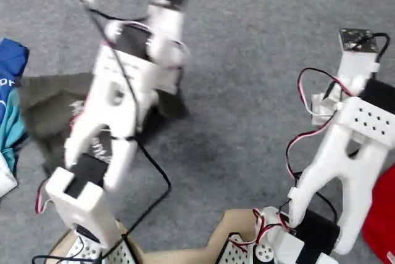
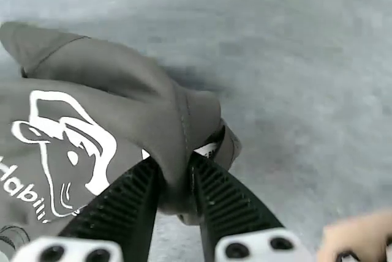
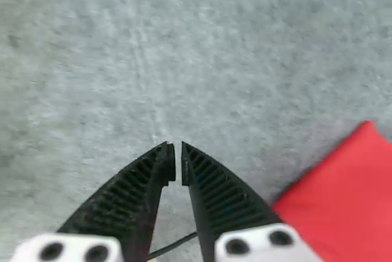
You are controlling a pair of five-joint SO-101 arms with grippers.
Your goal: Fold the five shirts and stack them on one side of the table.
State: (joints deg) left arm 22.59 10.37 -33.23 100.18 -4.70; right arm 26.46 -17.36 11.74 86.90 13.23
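Edge of grey shirt [image 2: 92,90] sits clamped in left hand [image 2: 174,164]; right hand [image 3: 175,149] hangs clenched, empty, near red shirt [image 3: 343,201].

Grey shirt [image 2: 116,97]: matt soft cloth, pinched in claw.
Left claw [image 2: 174,165]: black ribbed plastic.
Table cover [image 2: 294,48]: rough grey felt beneath claw.

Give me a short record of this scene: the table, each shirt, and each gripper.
table: grey cover
grey shirt: lying on the table, white print facing up
blue shirt: at the table's edge, beside the grey shirt
red shirt: at the opposite edge
left gripper: shut on a fold of the grey shirt
right gripper: shut, holding nothing, over bare table near the red shirt
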